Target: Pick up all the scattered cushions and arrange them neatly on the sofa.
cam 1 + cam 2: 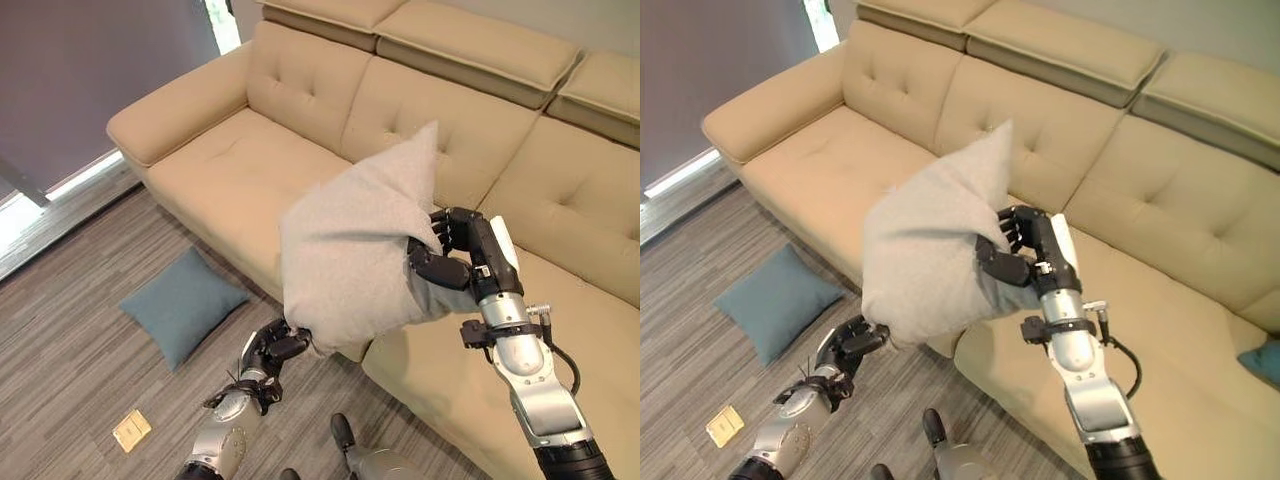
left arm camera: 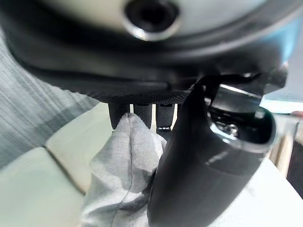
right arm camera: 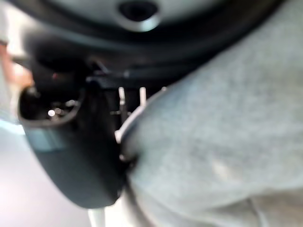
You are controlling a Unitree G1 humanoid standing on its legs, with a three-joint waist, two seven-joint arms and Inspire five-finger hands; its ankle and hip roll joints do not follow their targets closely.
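Observation:
A light grey cushion (image 1: 350, 250) hangs in the air over the front edge of the beige sofa (image 1: 230, 170). My right hand (image 1: 455, 255) is curled round its right side, and the grey cloth (image 3: 218, 151) presses against the palm in the right wrist view. My left hand (image 1: 275, 345) pinches the cushion's lower left corner (image 2: 128, 156) between thumb and fingers. A blue-grey cushion (image 1: 180, 300) lies flat on the wooden floor in front of the sofa's left end. Another blue cushion (image 1: 1262, 360) peeks in at the sofa's far right.
The sofa's seats and tufted backrests (image 1: 420, 110) lie bare beyond the held cushion. A small yellowish square plate (image 1: 131, 429) sits in the floor near the left arm. A dark wall (image 1: 90, 70) and a bright floor strip stand beyond the sofa's left armrest.

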